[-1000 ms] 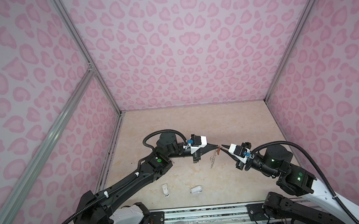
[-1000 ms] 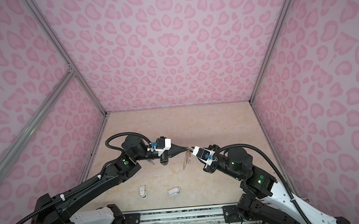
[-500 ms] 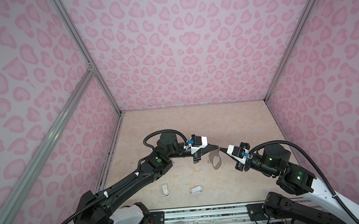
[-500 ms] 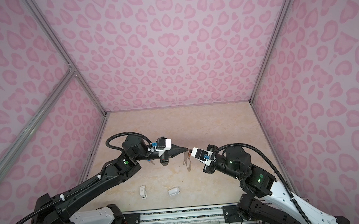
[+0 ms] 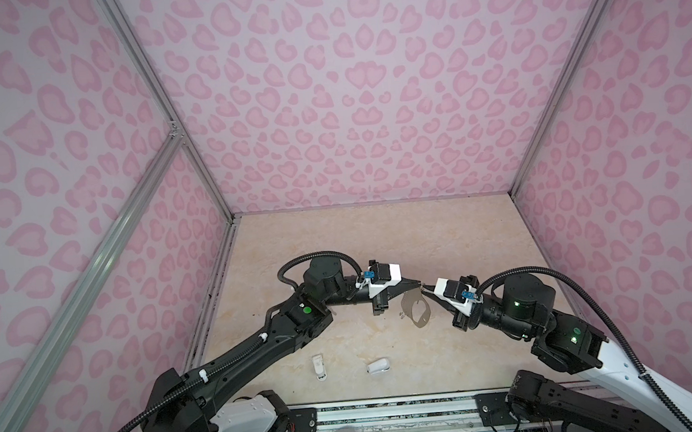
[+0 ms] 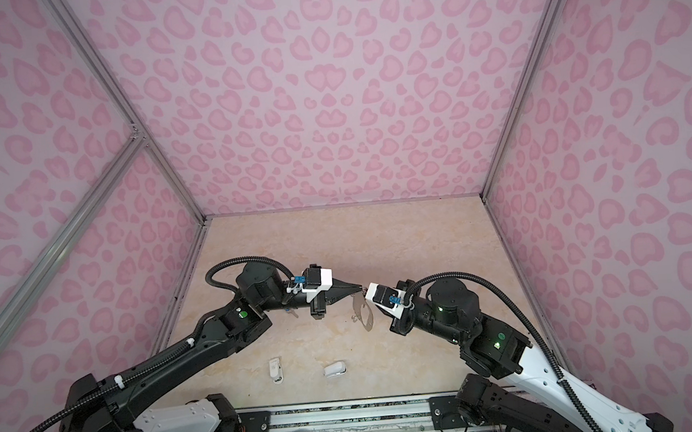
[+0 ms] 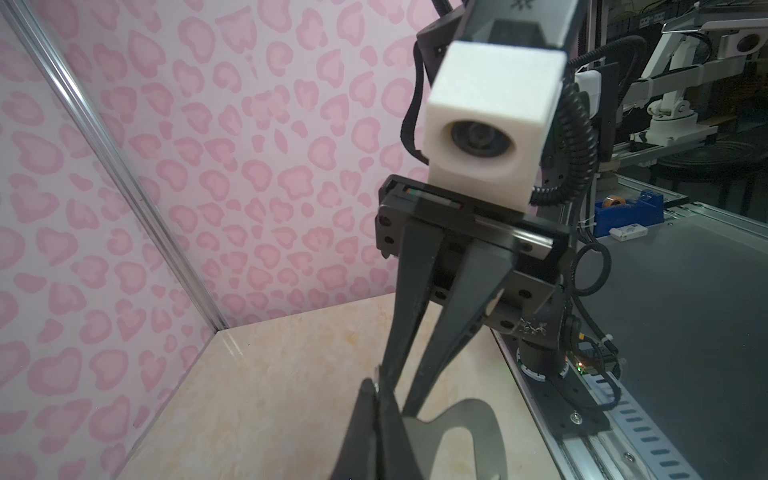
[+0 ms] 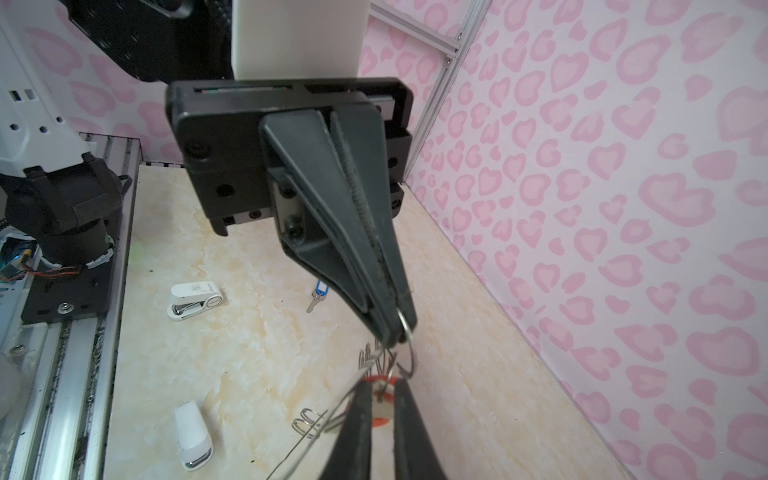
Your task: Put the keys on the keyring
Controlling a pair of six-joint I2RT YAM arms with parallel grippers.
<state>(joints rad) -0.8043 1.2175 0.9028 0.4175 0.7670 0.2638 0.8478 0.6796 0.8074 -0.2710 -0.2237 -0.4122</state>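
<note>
The keyring (image 5: pixel 415 310), a flat grey plate with an oval cutout, hangs above the table mid-scene in both top views (image 6: pixel 363 313). My left gripper (image 8: pixel 399 330) is shut on one of its wire rings; the plate also shows in the left wrist view (image 7: pixel 478 419). My right gripper (image 8: pixel 380 397) meets it tip to tip, jaws a little apart. The orange-red tag (image 8: pixel 382 420) of one of the keys shows in the gap, hanging by the rings. The blue-tagged key (image 8: pixel 318 293) lies on the table under the left arm.
Two small white plastic objects (image 5: pixel 319 367) (image 5: pixel 378 367) lie near the table's front edge. Pink patterned walls close in three sides, and a metal rail (image 5: pixel 391 405) runs along the front. More wire rings (image 8: pixel 309 419) stick out from the plate's edge.
The hanging plate has swung from edge-on to showing its face. My right gripper's jaws are still slightly apart around the orange-red tag. The left gripper has stayed shut in place.
</note>
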